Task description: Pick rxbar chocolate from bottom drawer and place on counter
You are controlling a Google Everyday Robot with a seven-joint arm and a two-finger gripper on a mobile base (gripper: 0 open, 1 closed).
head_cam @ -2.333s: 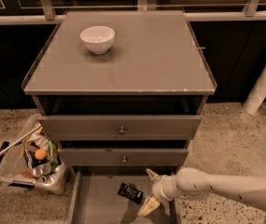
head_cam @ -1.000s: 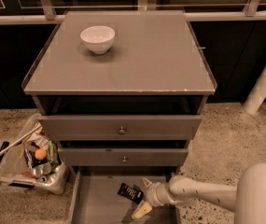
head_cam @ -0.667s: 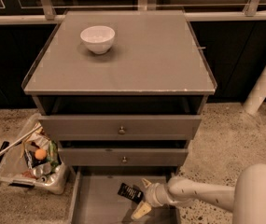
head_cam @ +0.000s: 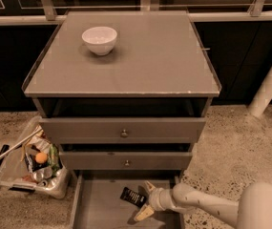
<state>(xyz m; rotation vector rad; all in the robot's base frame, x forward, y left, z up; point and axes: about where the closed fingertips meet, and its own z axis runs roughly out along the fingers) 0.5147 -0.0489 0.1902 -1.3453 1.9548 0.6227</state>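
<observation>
Bar [head_cam: 132, 196] lies on the drawer [head_cam: 99, 209] floor, near its back edge and right of middle. Claw [head_cam: 145, 202] sits just to its right, fingers spread wide, gripping nothing. Step in hand looks like the reach. Next, the claw must straddle the bar, close, then lift it to the table [head_cam: 150, 66].

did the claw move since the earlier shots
Yes: the claw edged left over the bottom drawer floor, closer to the unmoved rxbar chocolate.
</observation>
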